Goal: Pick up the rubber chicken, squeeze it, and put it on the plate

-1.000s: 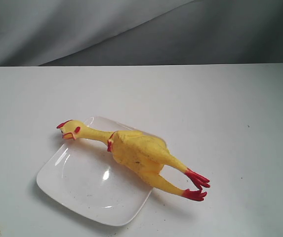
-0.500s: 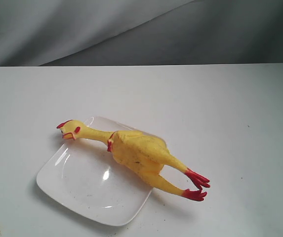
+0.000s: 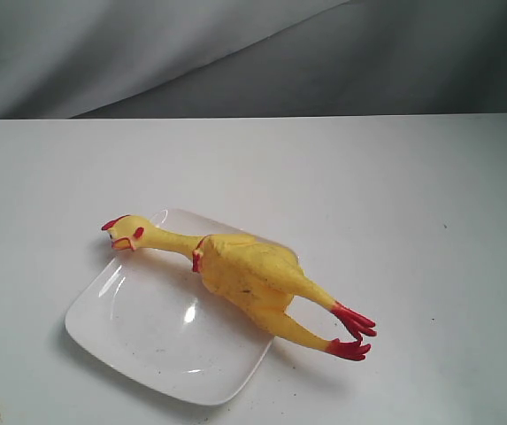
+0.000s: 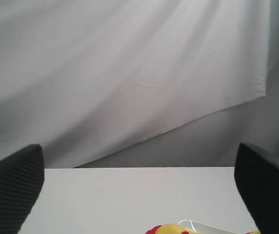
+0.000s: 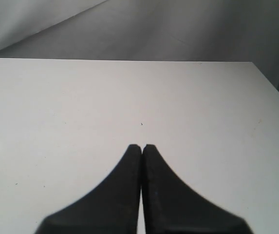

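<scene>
Step in hand: as I judge it, the putting down looks done, so what remains is to keep both arms away from the toy.
Place of the thing: the long yellow rubber chicken [image 3: 244, 274] with red comb and red feet lies slantwise on the glossy white square plate [image 3: 138, 341]. Its head reaches over the far rim, and its legs hang past the near right edge onto the white table [image 3: 430, 195].
Left claw [image 4: 139, 163]: spread wide and empty, well clear of the chicken.
Right claw [image 5: 142, 148]: closed, with nothing between the tips, over bare table.
How to do it well: keep the open claw well clear of the head. If I wanted to centre the toy, I would grip the plump body, not the thin neck.
Materials: soft rubber with a pimpled skin, probably springy. The plate is hard and shiny, probably slippery.
Shapes: thin neck and fat body. The plate has rounded corners and a shallow round well.
</scene>
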You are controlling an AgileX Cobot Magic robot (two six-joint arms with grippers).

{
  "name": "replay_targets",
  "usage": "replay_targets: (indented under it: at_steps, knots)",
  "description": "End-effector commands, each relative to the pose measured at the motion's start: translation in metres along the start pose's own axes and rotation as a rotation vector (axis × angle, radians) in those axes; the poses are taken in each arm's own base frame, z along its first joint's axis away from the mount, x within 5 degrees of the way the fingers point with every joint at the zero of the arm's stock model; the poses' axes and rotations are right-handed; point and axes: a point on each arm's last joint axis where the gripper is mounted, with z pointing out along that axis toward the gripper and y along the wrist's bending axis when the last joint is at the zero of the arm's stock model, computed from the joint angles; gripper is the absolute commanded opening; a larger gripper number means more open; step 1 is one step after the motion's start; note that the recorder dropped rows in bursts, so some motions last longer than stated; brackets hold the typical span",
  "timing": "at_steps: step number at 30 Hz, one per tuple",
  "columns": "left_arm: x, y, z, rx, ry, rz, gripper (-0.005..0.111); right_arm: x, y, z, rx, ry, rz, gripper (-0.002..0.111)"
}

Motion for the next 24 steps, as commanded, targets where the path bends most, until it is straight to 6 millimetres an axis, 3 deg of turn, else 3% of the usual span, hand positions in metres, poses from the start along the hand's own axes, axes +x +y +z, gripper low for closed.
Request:
replay_targets:
  at_steps: [1, 8, 13, 24]
  knots:
    - [0.000, 0.001, 0.000, -0.014, -0.007, -0.039, 0.103, 0.001, 0.000, 0.000, 0.004, -0.001, -0.006, 0.000]
    - [0.000, 0.002, 0.000, -0.022, -0.016, -0.055, 0.103, 0.001, 0.000, 0.000, 0.004, -0.001, -0.006, 0.000]
    - [-0.010, 0.008, -0.001, -0.084, -0.131, -0.106, 0.103, 0.001, 0.000, 0.000, 0.004, -0.001, -0.006, 0.000]
    - [-0.001, 0.014, -0.001, -0.154, -0.029, -0.012, 0.103, 0.001, 0.000, 0.000, 0.004, -0.001, -0.006, 0.000]
